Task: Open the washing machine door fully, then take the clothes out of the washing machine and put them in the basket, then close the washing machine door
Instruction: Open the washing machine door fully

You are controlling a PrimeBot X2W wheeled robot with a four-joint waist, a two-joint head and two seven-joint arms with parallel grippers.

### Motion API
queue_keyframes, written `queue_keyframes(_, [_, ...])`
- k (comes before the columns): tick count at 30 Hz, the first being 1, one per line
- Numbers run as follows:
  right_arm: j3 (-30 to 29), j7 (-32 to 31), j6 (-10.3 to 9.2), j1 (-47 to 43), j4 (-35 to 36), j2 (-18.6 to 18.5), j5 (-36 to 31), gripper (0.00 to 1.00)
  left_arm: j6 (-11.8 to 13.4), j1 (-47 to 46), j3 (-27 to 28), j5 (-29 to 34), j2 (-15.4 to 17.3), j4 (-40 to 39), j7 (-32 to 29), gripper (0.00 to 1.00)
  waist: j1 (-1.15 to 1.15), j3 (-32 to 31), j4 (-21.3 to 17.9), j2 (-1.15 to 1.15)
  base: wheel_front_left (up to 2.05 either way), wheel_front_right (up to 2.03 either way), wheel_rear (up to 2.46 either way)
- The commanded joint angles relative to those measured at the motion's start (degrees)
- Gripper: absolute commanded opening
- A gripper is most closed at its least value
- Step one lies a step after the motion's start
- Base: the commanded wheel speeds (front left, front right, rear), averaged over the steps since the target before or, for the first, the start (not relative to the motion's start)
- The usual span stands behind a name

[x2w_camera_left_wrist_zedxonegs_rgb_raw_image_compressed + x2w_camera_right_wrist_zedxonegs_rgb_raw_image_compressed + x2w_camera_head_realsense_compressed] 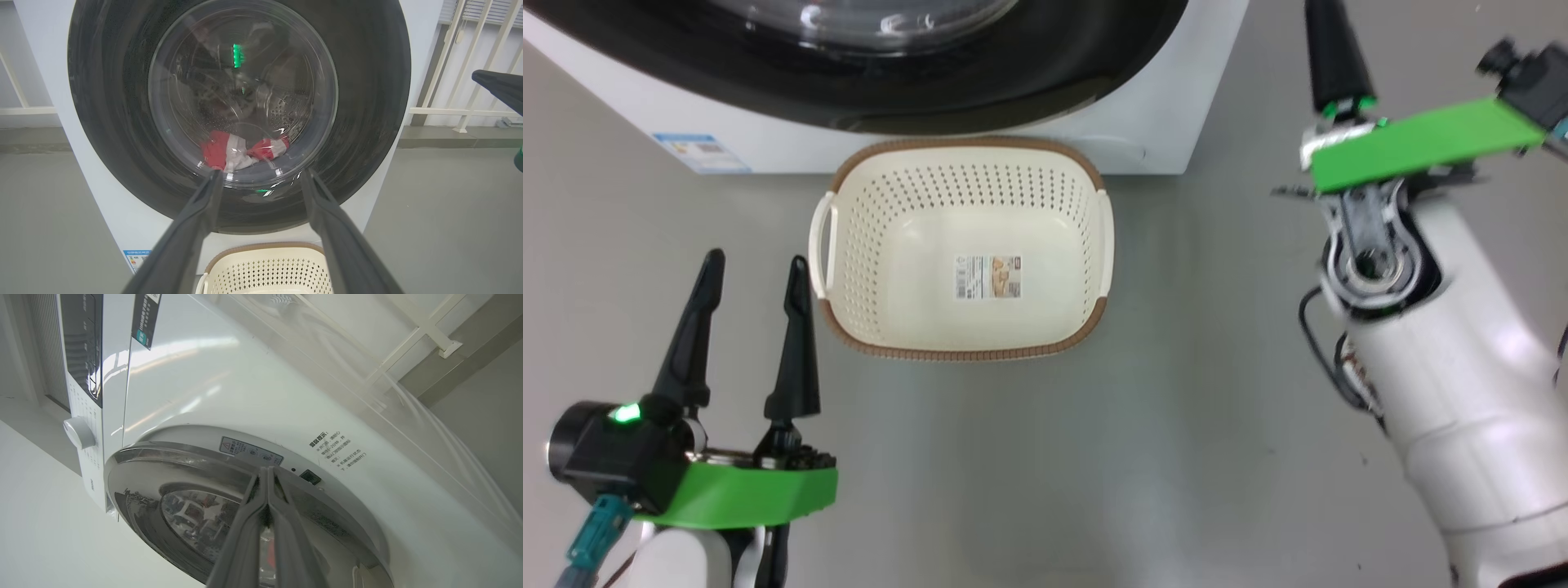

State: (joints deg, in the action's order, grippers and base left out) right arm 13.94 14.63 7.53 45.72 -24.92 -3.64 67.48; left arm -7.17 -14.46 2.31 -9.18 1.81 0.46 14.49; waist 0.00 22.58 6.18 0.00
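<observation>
- Left gripper (757, 261): fingers spread, holding nothing.
- Door (106, 122): shut, straight ahead of the left gripper.
- Clothes (216, 149): red and white, low in the drum behind the glass, beyond the left fingertips.
- Basket (964, 145): on the floor against the washer (1168, 106), just ahead and right of the left gripper.
- Right gripper (265, 470): fingers pressed together, tips at the door's rim; contact cannot be told.

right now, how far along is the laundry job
Nothing looks done. The washing machine door covers the drum, the red clothes lie behind it, and the basket is empty. In hand: the shut right gripper points at the door's edge; the left gripper hangs open, facing the door. Left: opening, unloading, closing.
</observation>
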Motion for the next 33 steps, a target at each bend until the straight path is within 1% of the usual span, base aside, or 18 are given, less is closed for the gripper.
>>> queue_keyframes(1, [0.9, -0.5, -0.04, 3.1, 0.6, 0.2, 2.8, 0.0, -0.3, -1.6, 1.6, -0.7, 1.1, -1.7, 0.5, 1.0, 0.0, 3.0, 1.4, 0.0, 0.0, 0.0, 0.0])
queue_keyframes(7, [0.8, -5.0, -0.04, 9.8, -2.5, -1.9, 10.5, 0.0, -0.3, -3.2, 0.6, -0.8, 1.3, -1.5, 0.5, 1.0, 0.0, 5.4, 2.2, 0.0, 0.0, 0.0, 0.0])
queue_keyframes(12, [0.8, -11.6, -0.04, 14.2, -5.7, -2.9, 15.8, 0.0, -0.3, -4.0, -0.2, -1.0, 1.4, -1.2, 0.5, 1.0, 0.0, 6.9, 2.7, 0.0, 0.0, 0.0, 0.0])
queue_keyframes(13, [0.7, -14.5, -0.04, 15.6, -6.8, -3.1, 17.9, 0.0, -0.3, -4.2, -0.6, -1.0, 1.5, -1.0, 0.5, 1.0, 0.0, 7.4, 3.0, 0.0, 0.0, 0.0, 0.0])
queue_keyframes(16, [0.6, -18.5, -0.04, 17.4, -8.5, -3.9, 20.2, 0.0, -0.3, -4.5, -1.3, -0.9, 1.7, -0.7, 0.5, 1.0, 0.0, 8.1, 3.4, 0.0, 0.0, 0.0, 0.0])
queue_keyframes(21, [0.5, -21.9, -0.04, 20.0, -9.7, -4.8, 21.5, 0.0, -0.3, -5.1, -1.7, -1.0, 1.9, -0.6, 0.5, 1.0, 0.0, 9.2, 3.8, 0.0, 0.0, 0.0, 0.0])
queue_keyframes(27, [0.7, -27.4, -0.04, 23.4, -11.0, -5.3, 23.6, 0.0, -0.3, -5.9, -2.3, -1.2, 2.0, -0.4, 0.5, 1.0, 0.0, 10.6, 4.1, 0.0, 0.0, 0.0, 0.0])
queue_keyframes(33, [1.1, -30.5, -0.04, 26.4, -12.9, -6.2, 23.7, 0.0, -0.3, -6.5, -3.0, -1.3, 2.0, -0.4, 0.5, 1.0, 0.0, 11.5, 4.8, 0.0, 0.0, 0.0, 0.0])
